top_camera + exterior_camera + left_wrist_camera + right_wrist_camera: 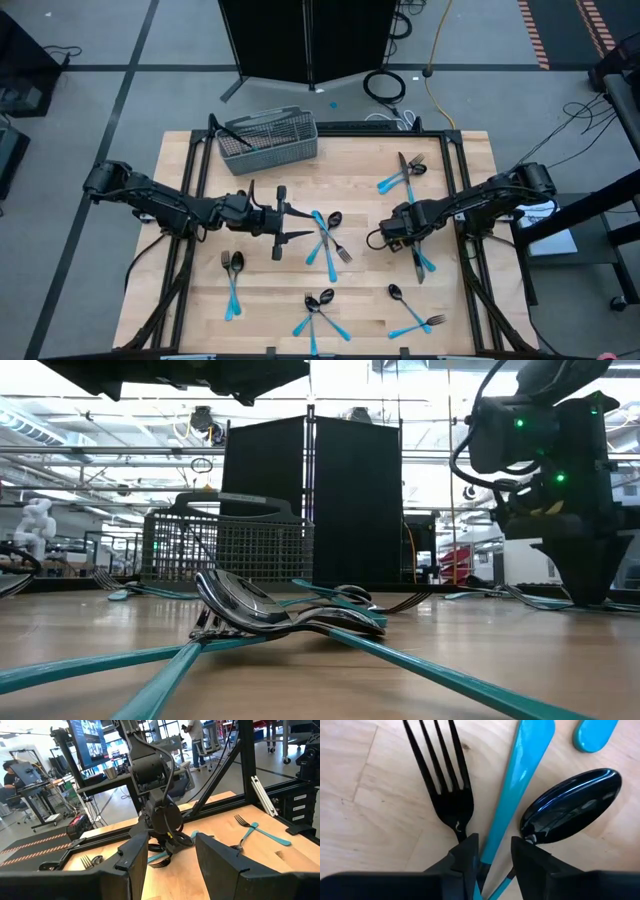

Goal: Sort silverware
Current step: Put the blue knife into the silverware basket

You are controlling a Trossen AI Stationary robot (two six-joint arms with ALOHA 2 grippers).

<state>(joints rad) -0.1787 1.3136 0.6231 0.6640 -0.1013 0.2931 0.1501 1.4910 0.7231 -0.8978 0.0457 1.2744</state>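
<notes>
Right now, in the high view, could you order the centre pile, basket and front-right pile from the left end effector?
From the left end effector:
1. Centre pile, beside it.
2. Basket, back left.
3. Front-right pile, right-arm side.

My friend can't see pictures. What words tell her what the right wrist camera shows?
The right gripper is down over a blue handle, one dark finger on each side, fingers open. A black fork and a black spoon lie beside it on the wooden table.
</notes>
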